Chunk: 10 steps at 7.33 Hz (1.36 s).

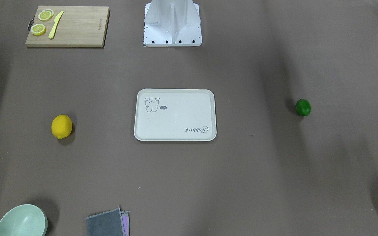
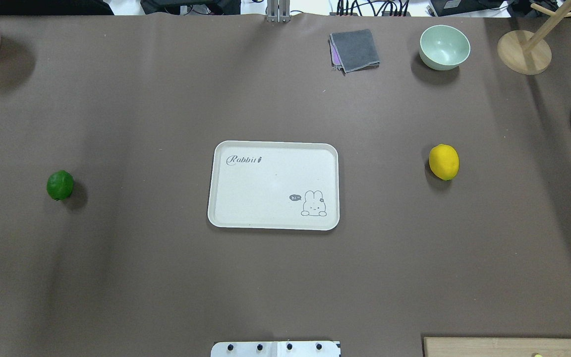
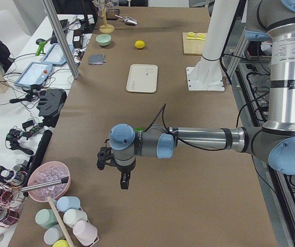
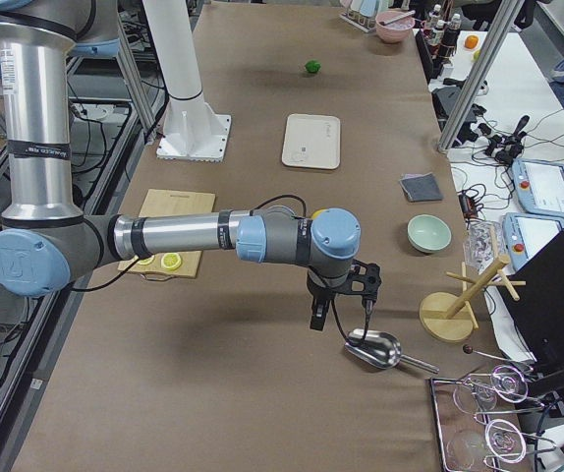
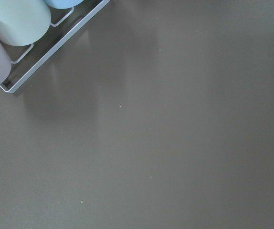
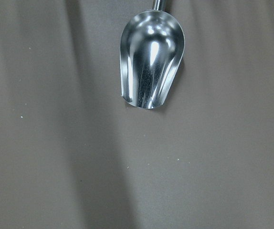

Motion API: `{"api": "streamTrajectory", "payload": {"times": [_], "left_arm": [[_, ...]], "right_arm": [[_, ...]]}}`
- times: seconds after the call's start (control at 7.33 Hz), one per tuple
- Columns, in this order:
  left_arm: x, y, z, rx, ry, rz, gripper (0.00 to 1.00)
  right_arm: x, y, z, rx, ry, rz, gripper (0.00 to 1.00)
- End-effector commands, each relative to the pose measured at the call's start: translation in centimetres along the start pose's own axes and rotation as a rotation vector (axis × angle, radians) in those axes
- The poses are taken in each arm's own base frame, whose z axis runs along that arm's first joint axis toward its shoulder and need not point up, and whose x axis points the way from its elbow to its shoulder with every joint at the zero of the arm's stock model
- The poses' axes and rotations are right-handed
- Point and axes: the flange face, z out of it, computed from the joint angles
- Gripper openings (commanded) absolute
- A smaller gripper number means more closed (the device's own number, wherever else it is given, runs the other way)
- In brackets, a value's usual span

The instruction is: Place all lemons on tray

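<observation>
The cream-white tray (image 2: 265, 183) lies empty in the middle of the table, also in the front view (image 1: 176, 114). The yellow lemon (image 2: 443, 161) (image 1: 61, 126) sits on the table on my right side, apart from the tray. The green lemon (image 2: 60, 185) sits on my left side, also apart (image 1: 303, 107). My left gripper (image 3: 111, 172) hangs over bare table near the table's left end. My right gripper (image 4: 341, 320) hangs near a metal scoop (image 6: 151, 57) at the right end. I cannot tell whether either gripper is open or shut. Neither holds anything I can see.
A bamboo cutting board (image 1: 67, 26) with lemon slices and a yellow knife lies near the robot base (image 1: 172, 23). A mint bowl (image 2: 444, 47), grey cloth (image 2: 355, 49) and wooden stand (image 2: 523, 52) are at the far edge. Cups in a rack (image 5: 13, 24) are at the left end.
</observation>
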Motion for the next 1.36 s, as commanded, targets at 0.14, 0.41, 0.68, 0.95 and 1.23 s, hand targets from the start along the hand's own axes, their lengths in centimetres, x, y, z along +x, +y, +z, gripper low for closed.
{"api": "streamTrajectory", "payload": {"times": [0.14,0.41,0.68,0.95,1.23], "left_arm": [[-0.7,0.4,0.6,-0.013,0.001,-0.017,0.98],[-0.6,0.3,0.6,-0.012,0.003,-0.013,0.98],[-0.8,0.5,0.8,-0.016,0.005,-0.012,0.98],[-0.5,0.3,0.6,-0.01,0.006,-0.011,0.98],[-0.1,-0.1,0.1,0.006,0.006,0.01,0.98]], "right_arm": [[-0.1,0.0,-0.1,-0.005,-0.002,0.005,1.0],[-1.0,-0.4,0.2,-0.017,-0.042,0.003,1.0],[-3.8,-1.5,0.6,-0.025,-0.046,-0.026,1.0],[-8.9,-3.0,2.2,-0.054,-0.048,-0.084,1.0],[-15.1,-4.5,4.1,-0.094,-0.053,-0.169,1.0]]}}
